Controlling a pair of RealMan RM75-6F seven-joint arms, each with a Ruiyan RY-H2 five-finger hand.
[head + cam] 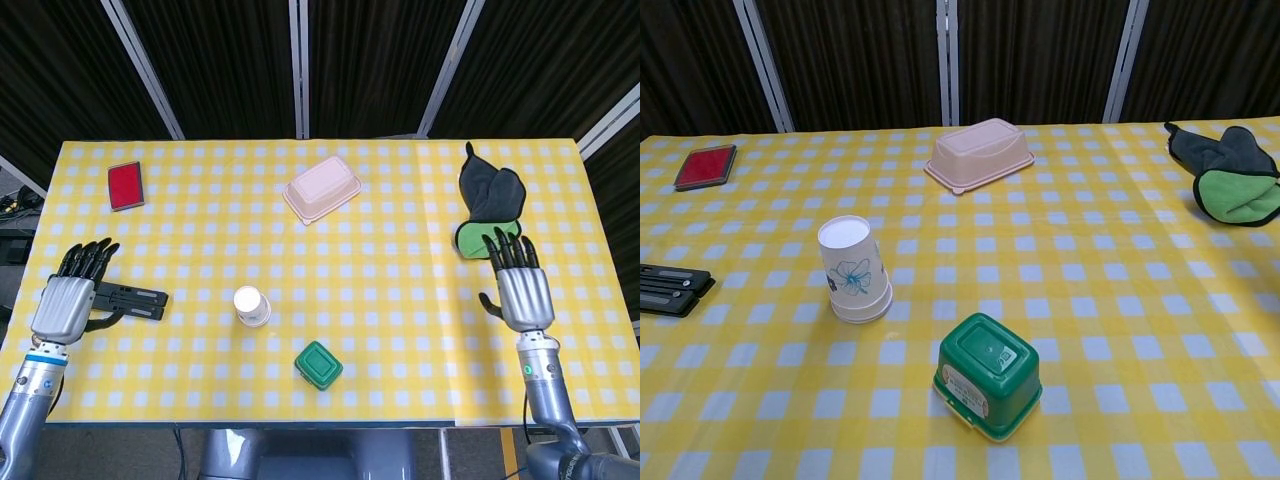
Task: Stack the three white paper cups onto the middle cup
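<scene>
One stack of white paper cups (251, 305) (855, 271) stands upside down on the yellow checked table (400, 250), left of centre, with a blue flower print on its side. No other cup is in view. My right hand (520, 285) hovers open over the table's right side, far from the cups, fingers spread and empty. My left hand (70, 295) is open at the left edge, above the black flat object (128, 301). Neither hand shows in the chest view.
A green lidded box (318, 365) (987, 375) sits in front of the cups. A pink container (322, 188) (980, 154) lies upside down at the back centre. A red card (126, 185) lies back left; a black and green cloth (490, 212) back right.
</scene>
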